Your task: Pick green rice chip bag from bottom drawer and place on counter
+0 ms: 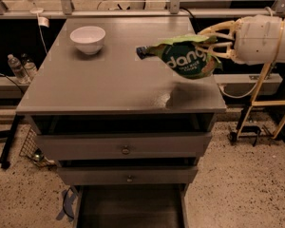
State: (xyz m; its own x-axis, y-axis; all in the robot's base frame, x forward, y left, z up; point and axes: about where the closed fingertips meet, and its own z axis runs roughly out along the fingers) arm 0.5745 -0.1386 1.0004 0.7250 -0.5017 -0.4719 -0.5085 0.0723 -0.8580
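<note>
The green rice chip bag (184, 58) hangs in the air above the right part of the counter (104, 87), casting a shadow on it. My gripper (213, 46) reaches in from the right, its cream fingers shut on the bag's right side. The bag covers most of a small dark blue bar (141, 52); only its left end shows. The bottom drawer (130, 208) stands pulled out at the foot of the cabinet, with a dark inside in which I see nothing.
A white bowl (88, 39) sits at the counter's back left. Two knobbed drawers (126, 148) are above the bottom one. Water bottles (19, 68) stand on the left, a yellow-legged stand (256, 103) on the right. A rail with posts runs behind.
</note>
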